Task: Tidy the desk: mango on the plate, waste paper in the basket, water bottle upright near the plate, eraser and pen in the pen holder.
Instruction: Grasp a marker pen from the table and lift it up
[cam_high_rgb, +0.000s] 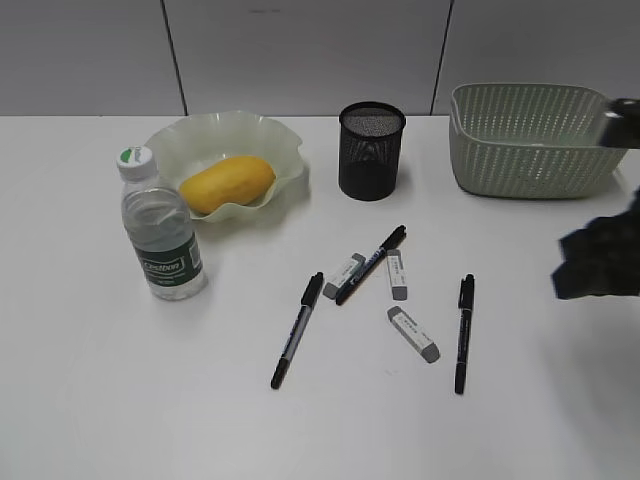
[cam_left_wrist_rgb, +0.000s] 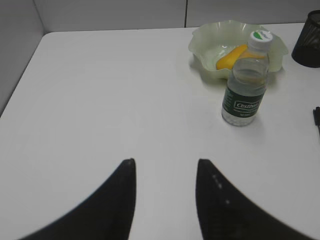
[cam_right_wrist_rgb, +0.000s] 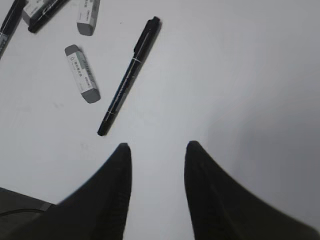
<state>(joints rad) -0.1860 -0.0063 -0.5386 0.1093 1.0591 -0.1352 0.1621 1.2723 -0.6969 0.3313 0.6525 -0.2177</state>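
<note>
The mango lies in the plate with the bottle upright just beside it, three pens and three erasers lie scattered on the desk, and both the left gripper and the right gripper hang with jaws apart, holding nothing.

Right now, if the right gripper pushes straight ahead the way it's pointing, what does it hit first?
Most likely the black pen lying just ahead of the open right gripper; its lower tip sits slightly left of the gap. A grey-white eraser lies further left. Depth is unclear, so it might pass above.
</note>
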